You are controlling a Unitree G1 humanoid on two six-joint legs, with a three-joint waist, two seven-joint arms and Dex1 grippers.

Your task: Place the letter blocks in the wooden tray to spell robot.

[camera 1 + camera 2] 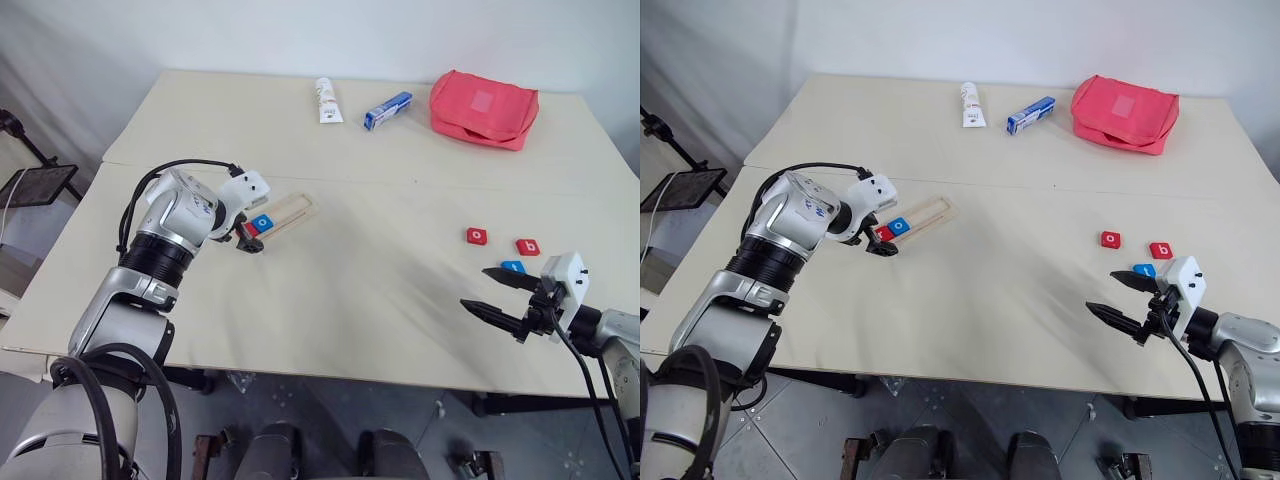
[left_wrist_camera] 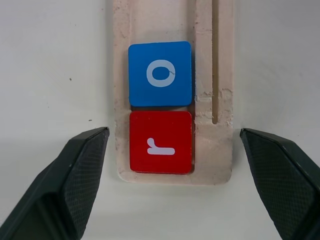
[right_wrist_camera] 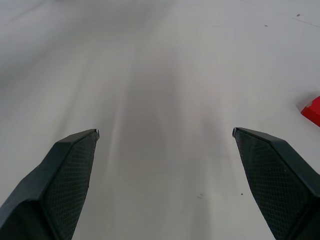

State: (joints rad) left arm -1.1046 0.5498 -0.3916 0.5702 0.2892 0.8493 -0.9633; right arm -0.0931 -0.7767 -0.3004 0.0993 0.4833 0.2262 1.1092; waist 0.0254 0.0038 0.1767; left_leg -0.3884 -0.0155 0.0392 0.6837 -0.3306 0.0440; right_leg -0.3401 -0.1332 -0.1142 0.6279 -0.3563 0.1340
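With r (image 2: 161, 142) and o (image 2: 160, 73) seated touching in the wooden tray (image 2: 215, 150), both my jaws stand wide, empty; b (image 1: 527, 246) awaits.

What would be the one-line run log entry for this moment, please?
tray: red r, blue o placed | table: red o, red b, blue tile | left claw: open over tray end | right claw: open, empty

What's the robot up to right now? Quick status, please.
Left gripper open over wooden tray; right gripper open, empty. Red r, blue o placed. Three letter blocks loose. Nothing blocking.
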